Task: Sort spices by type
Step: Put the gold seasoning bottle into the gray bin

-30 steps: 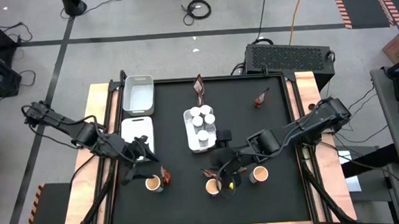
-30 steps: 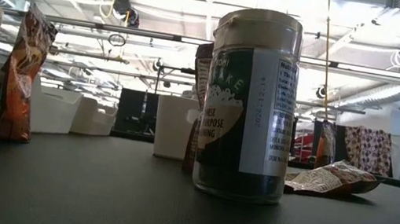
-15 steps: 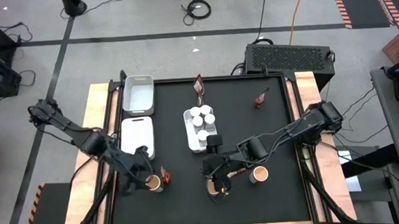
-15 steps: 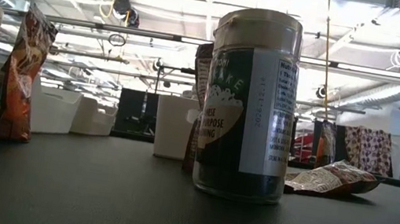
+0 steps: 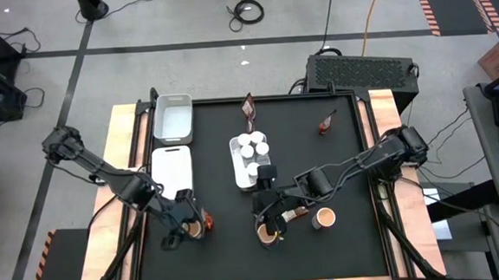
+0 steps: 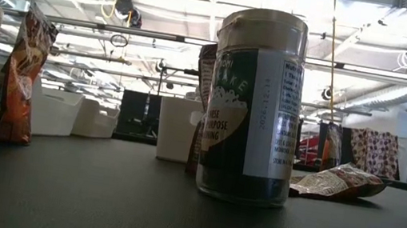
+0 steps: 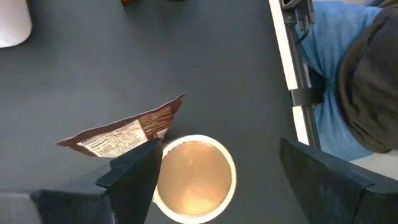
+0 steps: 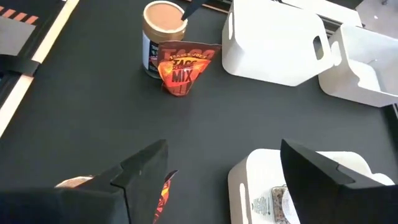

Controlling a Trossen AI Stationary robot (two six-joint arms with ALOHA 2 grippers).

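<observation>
Three round tubs with yellow-orange tops stand near the table's front: left (image 5: 193, 231), middle (image 5: 266, 234), right (image 5: 325, 216). A reddish-brown packet (image 5: 207, 219) stands beside the left tub, another (image 5: 294, 214) lies by the middle one, and two (image 5: 249, 110) (image 5: 327, 123) sit at the back. White-capped jars fill a tray (image 5: 251, 162). My left gripper (image 7: 217, 180) hangs open above the left tub (image 7: 194, 178), one finger on each side of it. My right gripper (image 8: 230, 171) hangs open above the middle tub.
Two white trays (image 5: 173, 119) (image 5: 171, 168) sit at the left of the mat. The low view shows the middle tub (image 6: 253, 105) close up, with the packet (image 6: 339, 181) lying to its right. A person's blue sleeve (image 7: 348, 74) shows beyond the table's edge.
My left gripper has come down and toward the table's near edge, tipping to point more steeply down, and now hangs over the left tub. My right gripper has shifted a little toward the table's left and lower over the middle tub. Both stay open.
</observation>
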